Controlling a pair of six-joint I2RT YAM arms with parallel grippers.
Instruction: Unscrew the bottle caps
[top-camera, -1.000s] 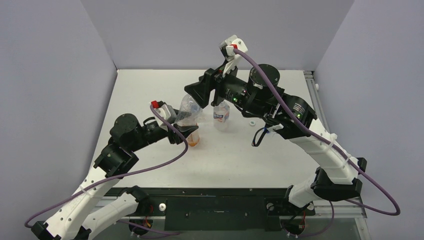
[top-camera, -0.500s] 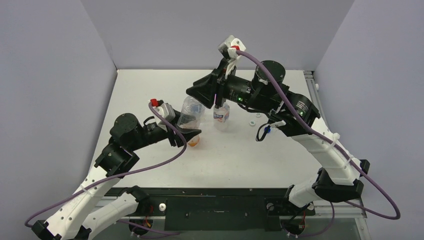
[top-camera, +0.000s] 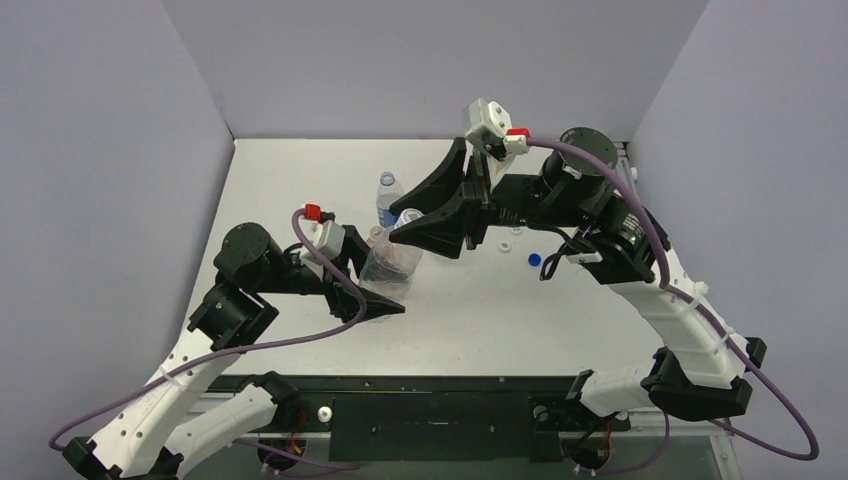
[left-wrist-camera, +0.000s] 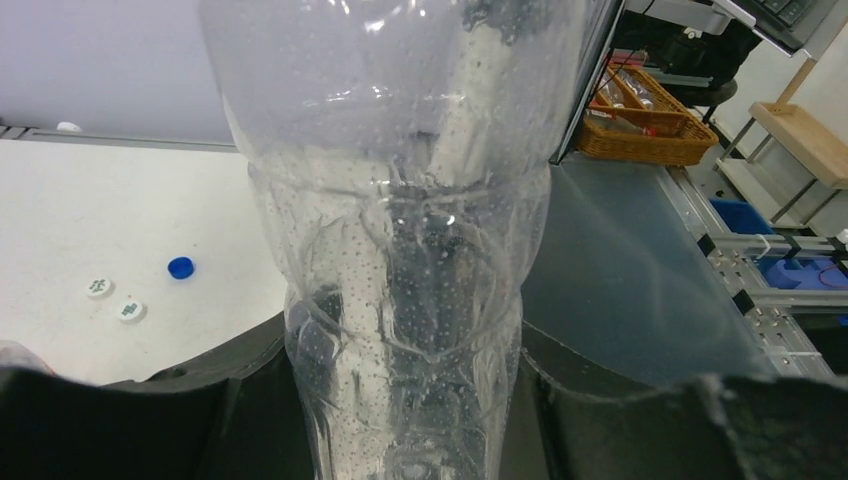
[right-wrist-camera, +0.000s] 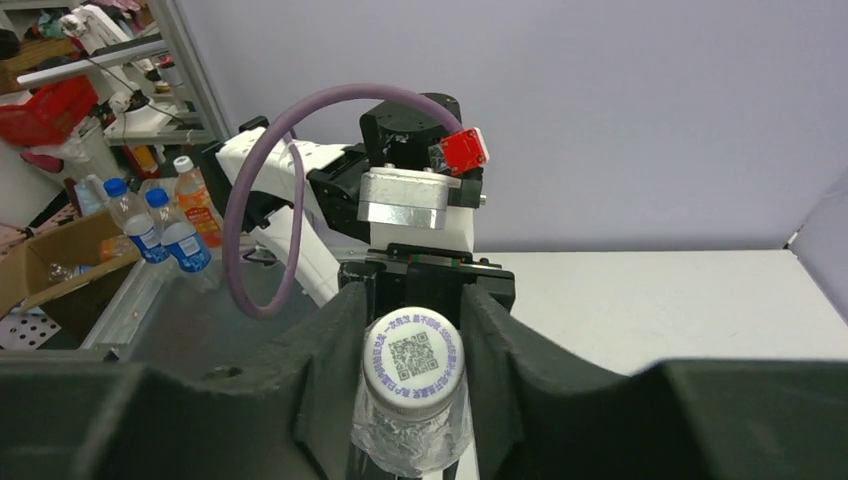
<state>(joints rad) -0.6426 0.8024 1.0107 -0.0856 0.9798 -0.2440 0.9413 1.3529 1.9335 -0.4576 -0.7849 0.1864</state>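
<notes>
Right hand (right-wrist-camera: 412, 345), wide a second ago, now opening around white cap (right-wrist-camera: 412, 365).

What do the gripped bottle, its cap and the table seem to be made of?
The bottle looks like thin clear plastic, glossy: you see through it, and its wall is creased and speckled. The cap is probably opaque white plastic, fairly matte, with a printed code on top. The table is a smooth matte white board; the material is unclear.
</notes>
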